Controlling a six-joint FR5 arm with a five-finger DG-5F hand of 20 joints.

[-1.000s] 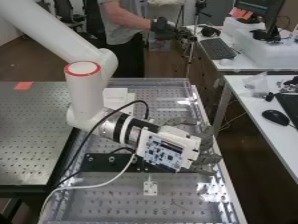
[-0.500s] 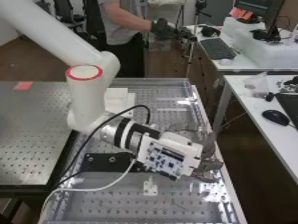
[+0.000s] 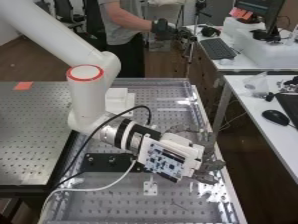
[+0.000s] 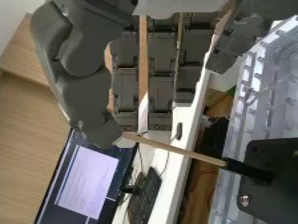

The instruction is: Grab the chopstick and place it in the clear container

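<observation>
Your hand (image 4: 86,90) is spread open beside the chopstick (image 4: 174,149); you seemingly have both grasp and placement left.

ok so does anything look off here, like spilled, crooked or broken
Nothing stands out: I see no spill or damage. The chopstick has one end in a black holder, with its other end by the thumb of the robot hand. Whether they touch, I can't tell.
</observation>
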